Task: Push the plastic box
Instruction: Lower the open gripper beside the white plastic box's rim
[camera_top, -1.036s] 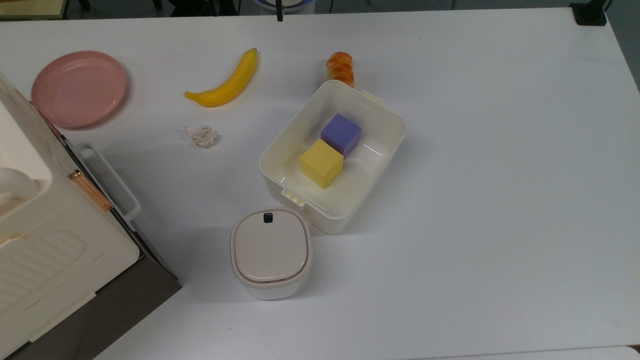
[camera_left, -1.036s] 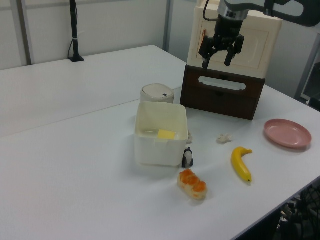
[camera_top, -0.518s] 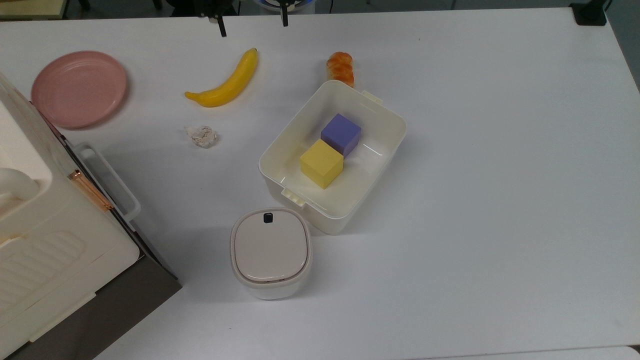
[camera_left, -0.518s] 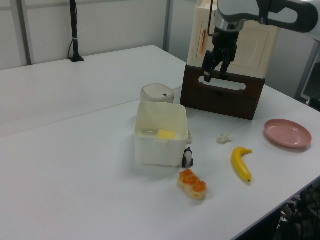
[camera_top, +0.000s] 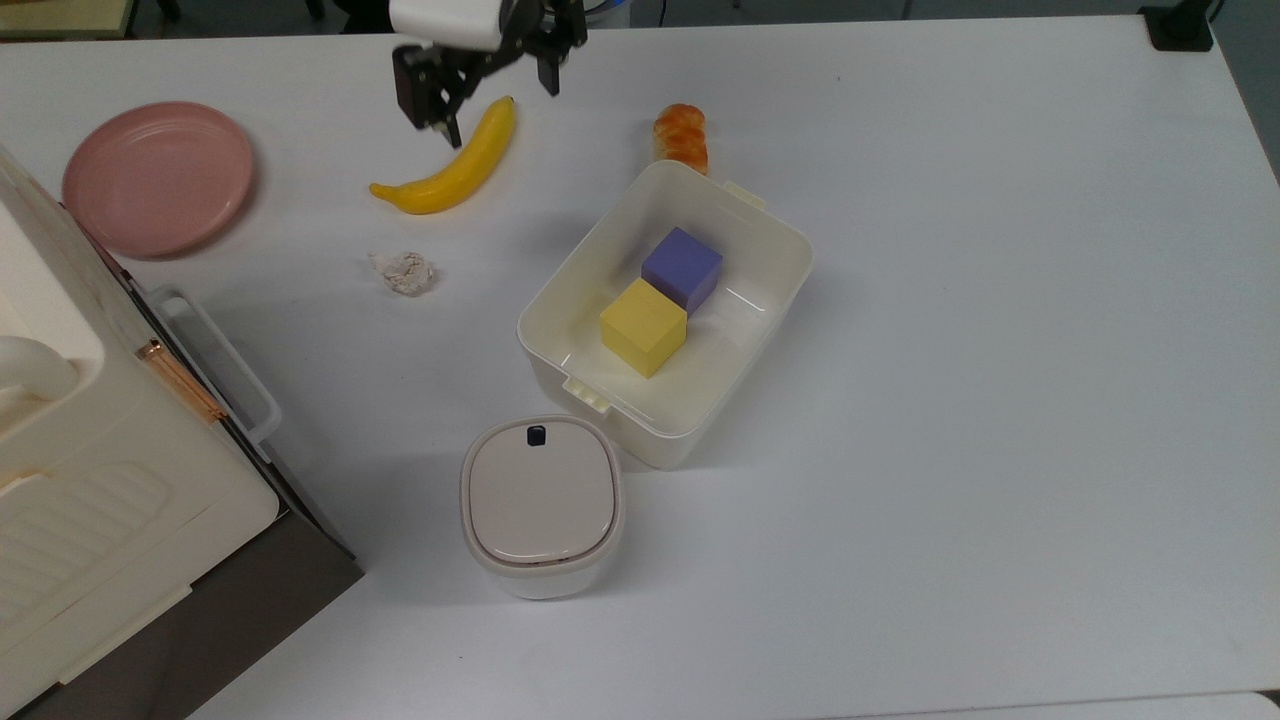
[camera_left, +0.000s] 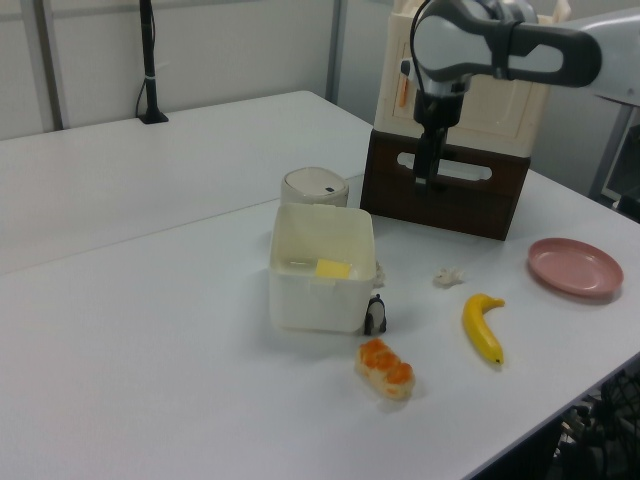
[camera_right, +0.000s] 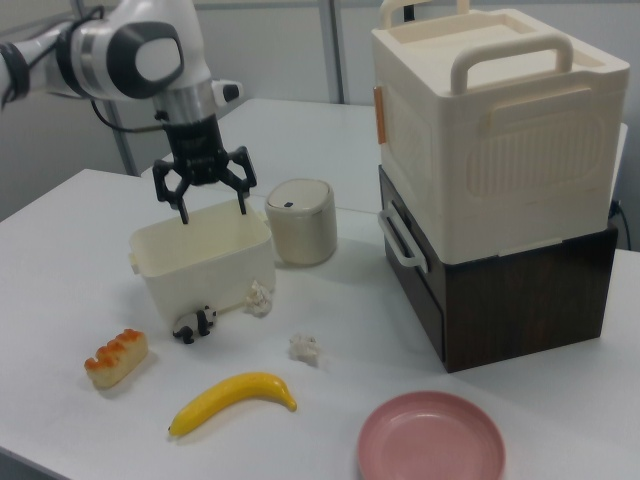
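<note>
Counting outward from the top view's lower edge, we log:

1. Bin (camera_top: 542, 505), beige lid with black button, lid on, contents unseen. It stands just beside the box's near corner; whether they touch we cannot tell.

2. Appliance (camera_top: 90, 480), cream, copper handle, on a dark base at the top view's left edge, well apart from the box.

3. Box (camera_top: 668, 310), cream tub, lidless, near the middle of the table (camera_top: 1000, 400), set at an angle, a latch tab on each short side. Inside: a yellow cube (camera_top: 643, 326) and a purple cube (camera_top: 682, 267), touching corner to side on the floor of the tub. Nothing else shows in it.

4. Paper wad (camera_top: 405, 272), to the top view's left of the box.

5. Pastry (camera_top: 681, 135), just beyond the box's far corner. A panda toy (camera_right: 192, 324) sits against the box wall in the right view.

6. Banana (camera_top: 455, 165) and pink plate (camera_top: 158, 176), farther to the top view's left.

7. Gripper (camera_top: 493, 88), raised above the table by the banana's tip, fingers spread wide, nothing between them. In the right view (camera_right: 203, 190) it hangs over the box's far rim, apart from it.

Progress, as we judge it: the push is not begun. No contact with the box yet; what remains is to come down beside a wall and shove, and we expect the cubes to slide about inside.
</note>
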